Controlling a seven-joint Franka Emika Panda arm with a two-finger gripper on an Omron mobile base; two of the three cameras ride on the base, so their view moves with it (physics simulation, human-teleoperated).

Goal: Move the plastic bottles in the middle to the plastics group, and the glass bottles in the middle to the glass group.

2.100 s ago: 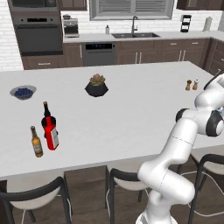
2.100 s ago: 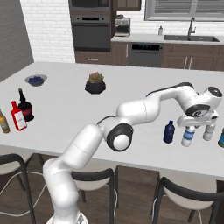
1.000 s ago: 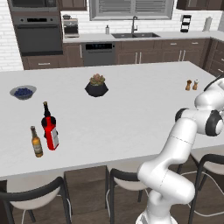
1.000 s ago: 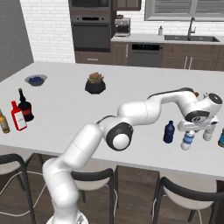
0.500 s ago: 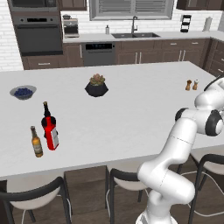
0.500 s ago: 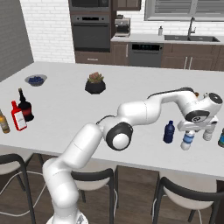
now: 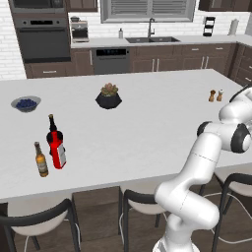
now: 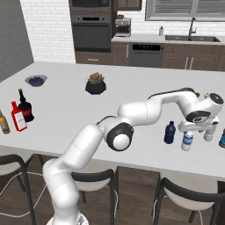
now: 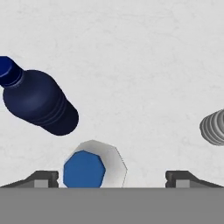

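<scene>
My gripper (image 9: 112, 179) is open, its fingertips (image 9: 41, 178) spread wide just above the counter. Between them, nearer the left finger, the clear water bottle (image 9: 94, 167) with a blue cap stands upright, and neither finger touches it. The squat dark-blue bottle (image 9: 39, 101) stands close beside it. In the right base view my gripper (image 8: 194, 130) hovers over the water bottle (image 8: 187, 141), right of the dark-blue bottle (image 8: 169, 132). A pale ribbed bottle (image 9: 214, 127) of the plastics group stands to the right (image 8: 210, 132). Far left, the red flat bottle (image 8: 18, 116) stands by the dark round bottle (image 8: 25, 106) and the amber beer bottle (image 8: 3, 123).
A potted plant (image 8: 95, 84) and a bowl of blue fruit (image 8: 36, 80) sit on the white island counter (image 8: 66, 110). Salt and pepper shakers (image 7: 216, 95) stand near its far right. A dark bottle (image 8: 222, 139) shows at the right edge. Stools line the near edge.
The hand sank a little toward the counter with the water bottle held in it, set it down and let go, then stayed put. The bottles at the far left have not moved.
</scene>
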